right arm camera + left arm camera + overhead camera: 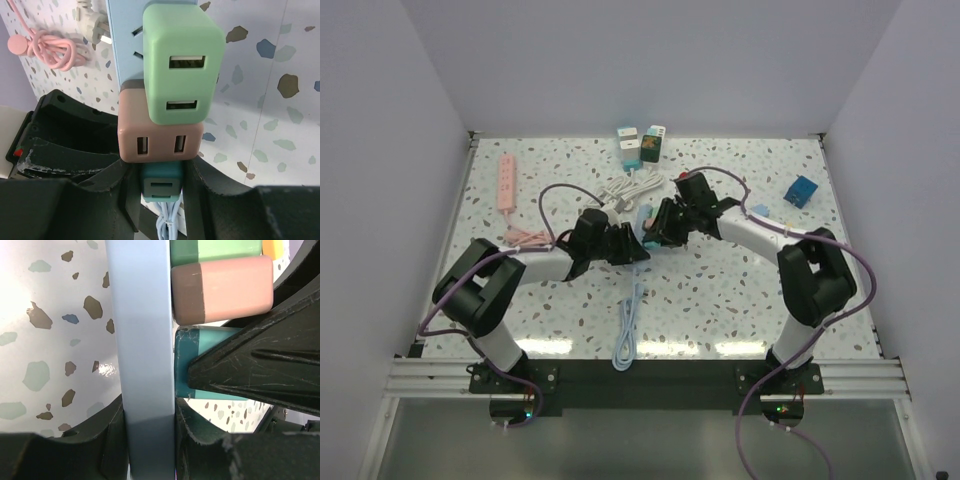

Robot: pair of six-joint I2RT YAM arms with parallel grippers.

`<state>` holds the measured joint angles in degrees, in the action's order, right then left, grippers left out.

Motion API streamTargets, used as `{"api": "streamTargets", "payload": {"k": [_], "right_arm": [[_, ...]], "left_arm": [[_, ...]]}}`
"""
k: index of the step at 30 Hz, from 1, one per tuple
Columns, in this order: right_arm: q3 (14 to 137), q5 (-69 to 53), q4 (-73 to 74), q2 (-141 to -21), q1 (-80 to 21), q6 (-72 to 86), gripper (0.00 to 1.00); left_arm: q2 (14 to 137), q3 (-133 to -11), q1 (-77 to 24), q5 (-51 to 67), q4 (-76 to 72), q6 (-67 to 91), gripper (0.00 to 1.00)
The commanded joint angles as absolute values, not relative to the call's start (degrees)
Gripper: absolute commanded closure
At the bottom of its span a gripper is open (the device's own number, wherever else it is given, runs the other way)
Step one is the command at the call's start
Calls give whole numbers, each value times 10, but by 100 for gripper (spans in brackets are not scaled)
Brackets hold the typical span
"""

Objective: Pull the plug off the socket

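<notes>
Scuffed black fingers (pixel 100 190) of the right gripper (pixel 161 185) are clamped on either side of a teal plug (pixel 161 184), the lowest of three adapters stacked along a light-blue power strip (pixel 125 60). A light-blue cable (pixel 167 225) hangs just below the teal plug. Directly above it, and touching it, sits a pink adapter (pixel 160 142) with two slots. A green adapter (pixel 182 75), also with two slots, sits above that one.

In the left wrist view, the left gripper (pixel 150 440) is closed on the strip itself, one finger pressed to each side of its narrow body. The teal plug rests flush against the strip's face, fully seated in its socket, with a right finger bearing on it from the side.

From overhead, both arms reach inward and their grippers meet at the strip near the middle of the speckled tabletop (pixel 740 300). The light-blue cable trails from there toward the near edge.

Beyond the strip, a coiled pink cable (pixel 50 47) lies on the tabletop to the left, with a white plug (pixel 92 25) beside it. A pink power strip (pixel 506 185) lies further back on the left. Toward the rear, a loose white cable (pixel 625 190) lies in front of a pair of small white and teal blocks (pixel 640 144) by the back wall. A blue block (pixel 801 190) sits well apart at the right rear.
</notes>
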<state>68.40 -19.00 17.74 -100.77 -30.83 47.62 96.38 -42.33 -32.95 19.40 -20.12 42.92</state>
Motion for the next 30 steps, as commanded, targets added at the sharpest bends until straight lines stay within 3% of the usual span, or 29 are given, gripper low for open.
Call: {"api": "streamTargets", "payload": {"k": [1, 10, 24, 30], "right_arm": [[683, -231, 130, -959, -313, 497, 100], [632, -207, 88, -929, -313, 526, 100], [503, -237, -18, -833, -308, 536, 100], [493, -209, 45, -774, -301, 522, 100]], "left_arm": [[968, -433, -338, 180, -216, 412, 100], [983, -450, -331, 106, -161, 443, 100], [978, -443, -284, 127, -176, 471, 100], [979, -469, -284, 113, -139, 460, 100]]}}
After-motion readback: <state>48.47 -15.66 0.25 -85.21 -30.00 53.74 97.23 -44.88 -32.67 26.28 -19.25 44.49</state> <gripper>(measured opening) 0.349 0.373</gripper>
